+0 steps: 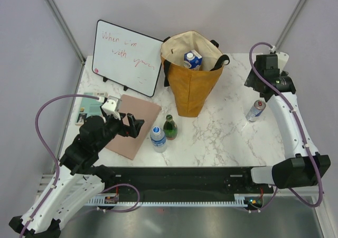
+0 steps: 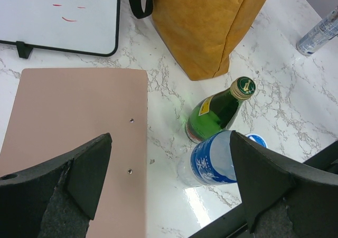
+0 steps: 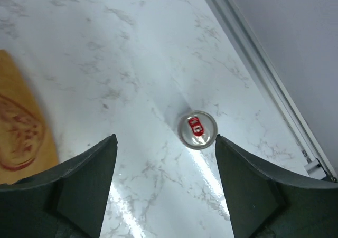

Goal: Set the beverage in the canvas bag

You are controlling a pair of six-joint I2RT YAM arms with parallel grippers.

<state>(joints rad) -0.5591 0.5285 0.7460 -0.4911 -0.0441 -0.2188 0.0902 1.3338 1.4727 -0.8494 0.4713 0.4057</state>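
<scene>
The canvas bag (image 1: pixel 190 90) is standing upright on the table (image 1: pixel 222 137), with a carton (image 1: pixel 193 60) sitting inside. The right pincer (image 3: pixel 165 143) is hovering, spread apart and empty, above the can (image 3: pixel 197 130). The left pincer (image 2: pixel 170 143) is gaping empty near the green bottle (image 2: pixel 216 114) and water bottle (image 2: pixel 214 164).

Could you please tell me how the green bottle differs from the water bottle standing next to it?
The green bottle is dark with a gold cap and yellow label; the water bottle is clear with a blue label. The green bottle stands nearer the canvas bag, the water bottle farther from it. Both stand upright on the table, outside the bag.
</scene>
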